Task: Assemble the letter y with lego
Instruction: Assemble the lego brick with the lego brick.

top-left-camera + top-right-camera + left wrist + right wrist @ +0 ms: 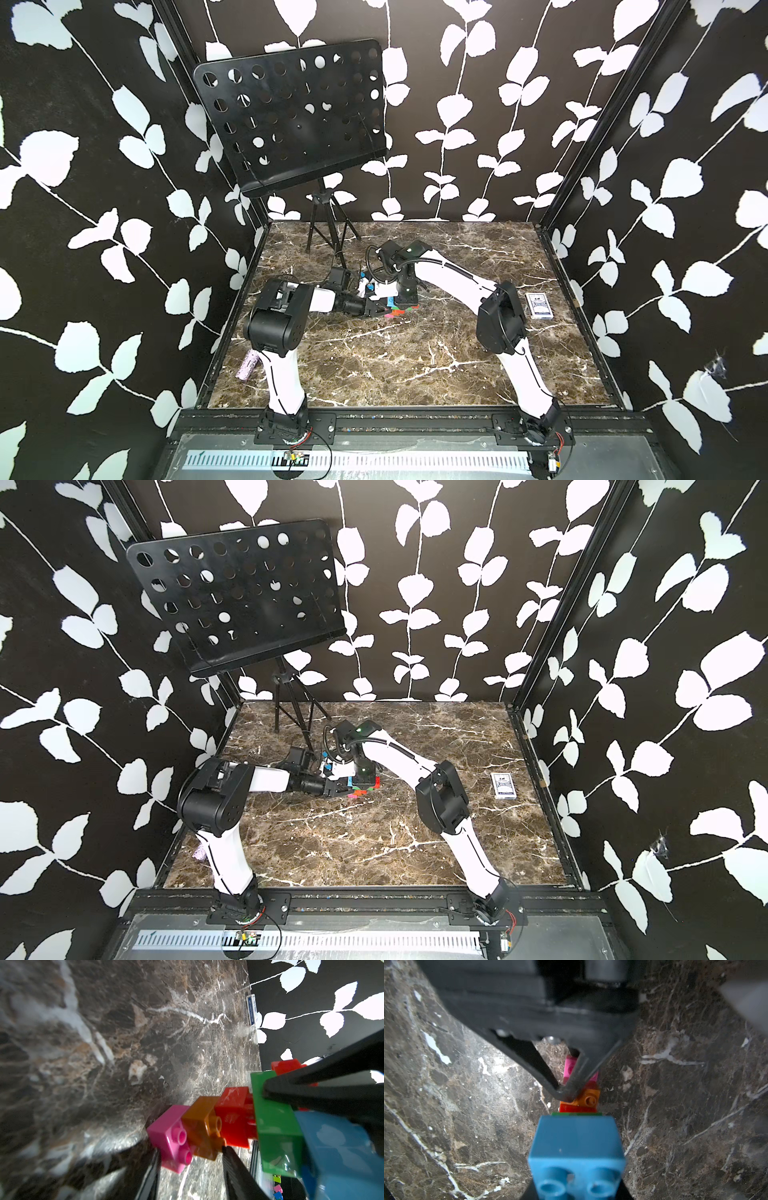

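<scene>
Opaque plastic bricks joined as the letter y [397,311] hang low over the marbled bench [415,365], left end effector [190,1150] clamped on the pink-orange stem [193,1126], right end effector [402,302] on the blue tip [577,1142], likely squeezing joints tight.

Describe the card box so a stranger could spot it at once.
Start at the marble table and go toward its right edge, past the right arm and its elbow. There the card box lies flat, nothing touching it. It is a small blue-and-white printed rectangle, unlike the bright bricks clustered mid-table.
</scene>
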Motion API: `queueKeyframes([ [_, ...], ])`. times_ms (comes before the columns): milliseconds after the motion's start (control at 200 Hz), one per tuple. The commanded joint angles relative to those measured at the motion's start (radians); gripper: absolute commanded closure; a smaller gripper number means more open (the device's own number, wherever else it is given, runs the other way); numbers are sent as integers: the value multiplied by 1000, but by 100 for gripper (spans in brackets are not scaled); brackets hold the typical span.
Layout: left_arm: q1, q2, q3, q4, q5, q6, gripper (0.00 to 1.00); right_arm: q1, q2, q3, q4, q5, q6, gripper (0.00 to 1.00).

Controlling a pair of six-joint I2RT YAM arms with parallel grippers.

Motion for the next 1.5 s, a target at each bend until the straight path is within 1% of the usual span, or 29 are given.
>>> queueKeyframes([
  [0,-10,76,-40,-143,-222,0,52,16,73,8,-44,-10,19,81],
  [465,-12,76,-38,-147,-224,1,52,31,132,69,-73,-20,90,82],
  [720,-12,77,-39,-148,-224,1,52,31,142,74,-69,37,142,83],
  [845,-12,76,-38,-149,-224,1,52,30,149,86,-67,31,162,82],
  [970,-13,76,-38,-151,-224,1,52,31,146,95,-78,-8,162,82],
  [1130,-13,78,-37,-151,-223,3,52,31,142,83,-50,-20,170,82],
  [1270,-12,75,-37,-145,-218,-2,52,31,153,108,-54,-14,168,82],
  [1460,-10,55,-44,-134,-212,-1,51,31,117,132,-58,1,155,83],
  [1495,-9,50,-43,-129,-208,-4,49,31,109,132,-56,8,154,82],
])
